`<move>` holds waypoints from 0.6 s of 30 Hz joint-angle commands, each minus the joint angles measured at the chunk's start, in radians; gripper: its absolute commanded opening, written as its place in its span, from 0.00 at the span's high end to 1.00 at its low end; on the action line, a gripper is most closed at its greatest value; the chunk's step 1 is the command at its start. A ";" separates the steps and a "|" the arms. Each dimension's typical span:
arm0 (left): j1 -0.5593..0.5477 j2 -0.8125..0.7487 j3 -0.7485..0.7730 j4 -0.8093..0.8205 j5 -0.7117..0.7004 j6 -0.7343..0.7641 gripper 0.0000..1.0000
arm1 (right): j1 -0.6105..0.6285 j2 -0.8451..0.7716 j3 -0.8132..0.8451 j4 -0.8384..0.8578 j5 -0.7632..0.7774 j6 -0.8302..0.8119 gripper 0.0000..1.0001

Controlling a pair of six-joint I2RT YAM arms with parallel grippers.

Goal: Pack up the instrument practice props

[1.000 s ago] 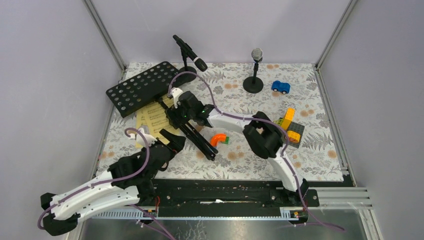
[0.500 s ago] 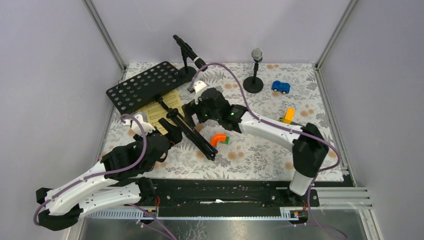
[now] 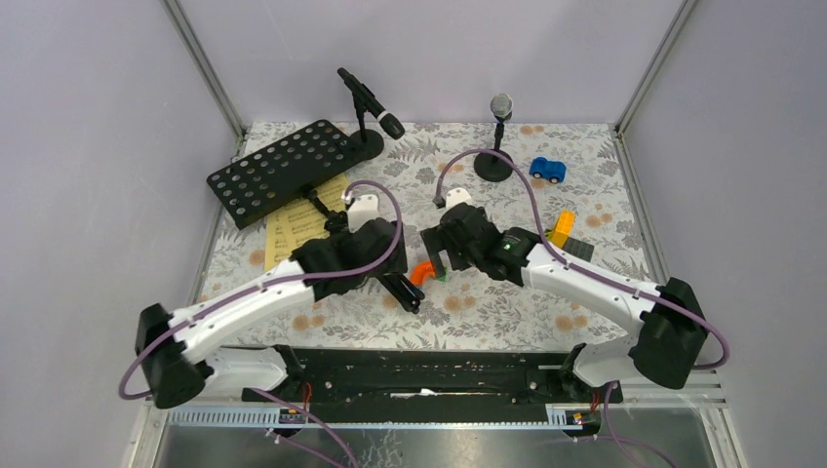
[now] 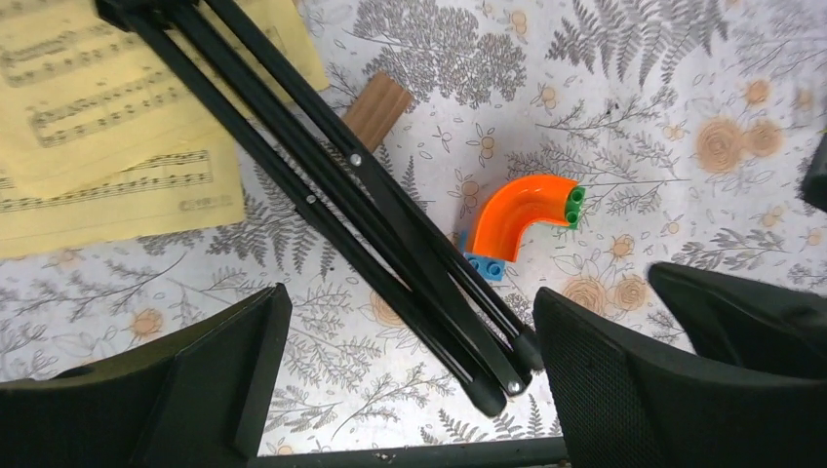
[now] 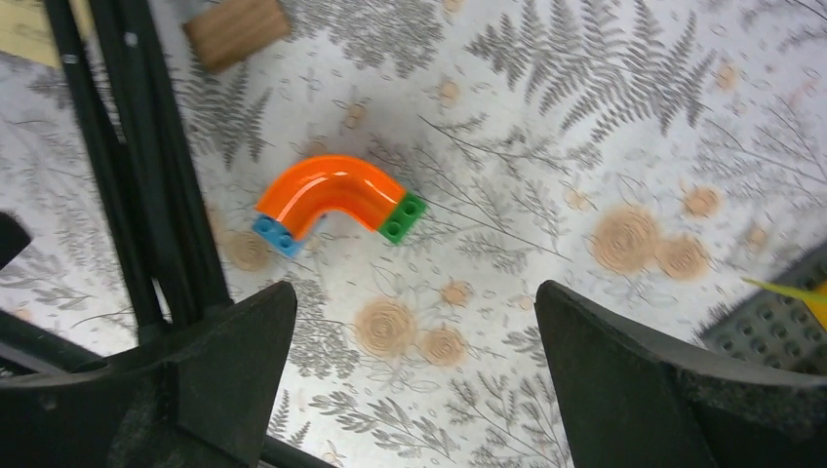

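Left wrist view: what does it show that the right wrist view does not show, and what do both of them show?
Only the left wrist view shows the yellow sheet-music pages with their printed staves, and the foot ends of the music rack legs; the right wrist view has at most a pale corner of the pages. Only the right wrist view shows a dark studded plate with a yellow piece at its right edge. Both show the orange curved block, the small wooden block, the black legs and the floral table cover.
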 commanded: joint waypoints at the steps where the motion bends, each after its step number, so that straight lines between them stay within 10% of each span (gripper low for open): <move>1: 0.076 0.036 -0.013 0.198 0.252 0.171 0.01 | -0.019 -0.044 0.003 -0.090 0.096 0.037 0.00; 18: 0.528 -0.146 -0.101 0.387 0.531 0.279 0.01 | -0.426 -0.229 -0.187 0.140 -0.377 0.165 0.00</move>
